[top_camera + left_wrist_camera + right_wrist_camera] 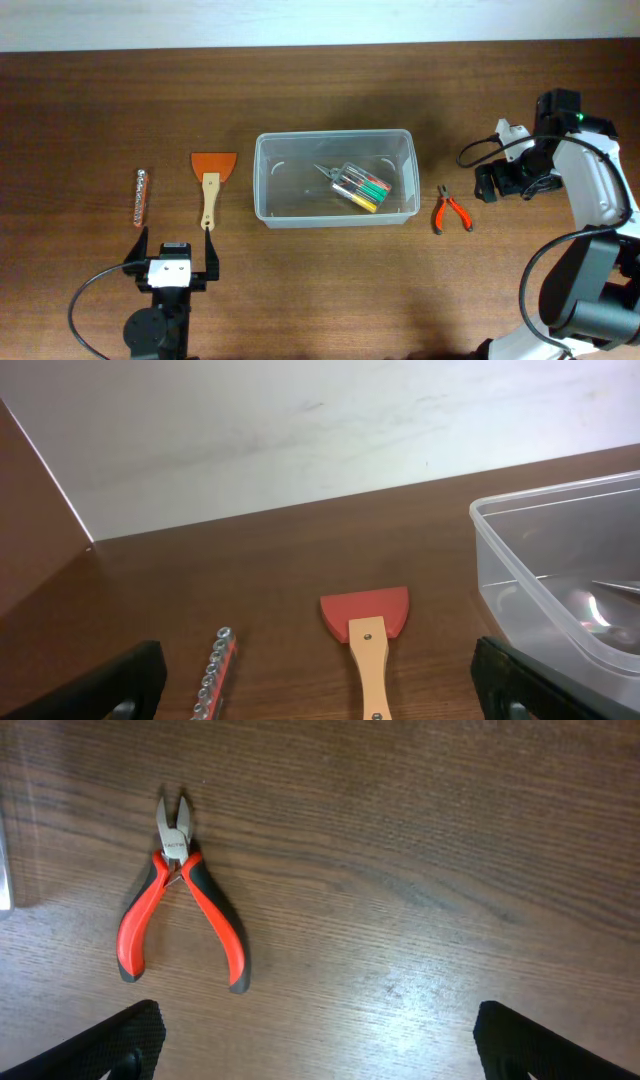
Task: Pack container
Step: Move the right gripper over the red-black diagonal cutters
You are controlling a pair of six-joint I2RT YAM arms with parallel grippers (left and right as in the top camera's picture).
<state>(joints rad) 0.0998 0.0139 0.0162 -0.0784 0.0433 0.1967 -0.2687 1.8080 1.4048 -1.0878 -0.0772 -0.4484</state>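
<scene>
The container (335,135) is a clear rectangular bin in the middle of the table, and its far left corner shows in the left wrist view (560,491). Inside lies a clear case of colour-handled screwdrivers (362,187). Left of the bin are an orange-bladed scraper (212,185) (365,622) and a strip of bits (141,196) (215,670). Red-handled pliers (450,209) (176,855) lie right of it. My left gripper (175,243) (320,680) stands open just short of the scraper handle. Right of the pliers, my right gripper (487,183) (318,1040) is open and empty.
The table's far edge meets a white wall (300,430). The right arm's body and cables (580,180) take up the right side of the table. Bare wood (450,900) lies under the right gripper.
</scene>
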